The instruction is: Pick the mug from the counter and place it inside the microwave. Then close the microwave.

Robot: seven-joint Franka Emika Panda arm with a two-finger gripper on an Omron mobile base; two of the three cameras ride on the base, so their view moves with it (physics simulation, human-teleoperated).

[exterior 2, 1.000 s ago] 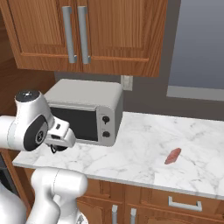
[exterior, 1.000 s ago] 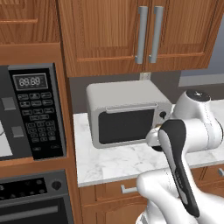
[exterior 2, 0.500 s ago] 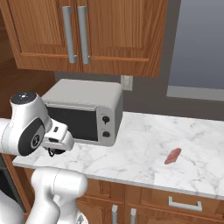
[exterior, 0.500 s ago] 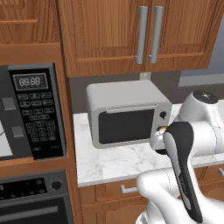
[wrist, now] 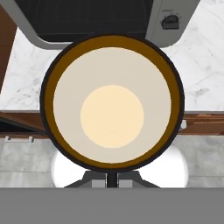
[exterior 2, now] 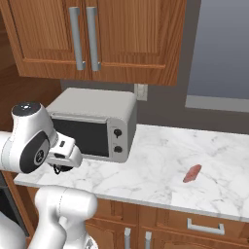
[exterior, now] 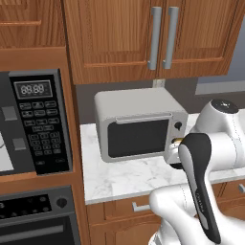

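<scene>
The mug [wrist: 112, 103] shows from above in the hand view: black wall, brown rim, cream inside. My gripper [wrist: 112, 180] is shut on it at its near edge. Below it lie the counter [wrist: 197, 65] and its front edge. In the left base view a bit of the mug's rim [exterior: 177, 140] peeks out behind my forearm, in front of the light-grey box oven [exterior: 139, 127]. The microwave's black keypad [exterior: 39, 124] is at the far left, set in wooden casing. In the right base view my gripper [exterior 2: 62, 168] hangs over the counter's [exterior 2: 160, 165] left front corner.
A small red oblong thing [exterior 2: 192, 173] lies on the counter to the right. Wooden wall cabinets [exterior 2: 97, 39] with silver handles hang over the box oven. A black oven [exterior: 33, 220] sits under the microwave. Drawers [exterior 2: 204, 226] run below the counter.
The arm has drawn back a little from the counter with the mug in its grip. The box oven and the red thing have not moved.
</scene>
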